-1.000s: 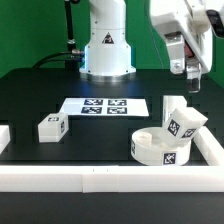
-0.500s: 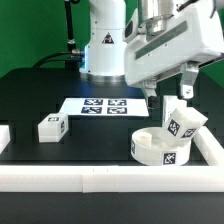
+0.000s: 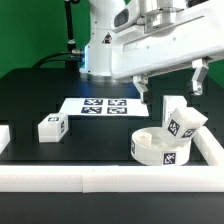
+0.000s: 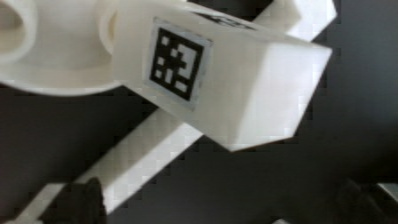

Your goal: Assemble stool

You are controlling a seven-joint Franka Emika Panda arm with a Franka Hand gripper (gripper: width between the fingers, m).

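The stool's round white seat (image 3: 158,149) lies at the front right of the black table, also showing in the wrist view as the seat (image 4: 50,50). A tagged white leg (image 3: 182,119) stands tilted against the seat's back edge; it fills the wrist view as the leg (image 4: 217,72). A second leg (image 3: 52,127) lies apart on the exterior view's left. My gripper (image 3: 170,84) hovers above the leaning leg, open wide, touching nothing. Its dark fingertips (image 4: 71,205) frame empty table in the wrist view.
The marker board (image 3: 103,106) lies flat in the middle of the table, behind the parts. White border rails run along the front (image 3: 110,178) and the right side (image 3: 212,150), close to the seat. The robot base (image 3: 106,50) stands at the back.
The hand has swung in from the upper right, come lower and turned, so its fingers now spread sideways above the leaning leg. The parts have not moved.
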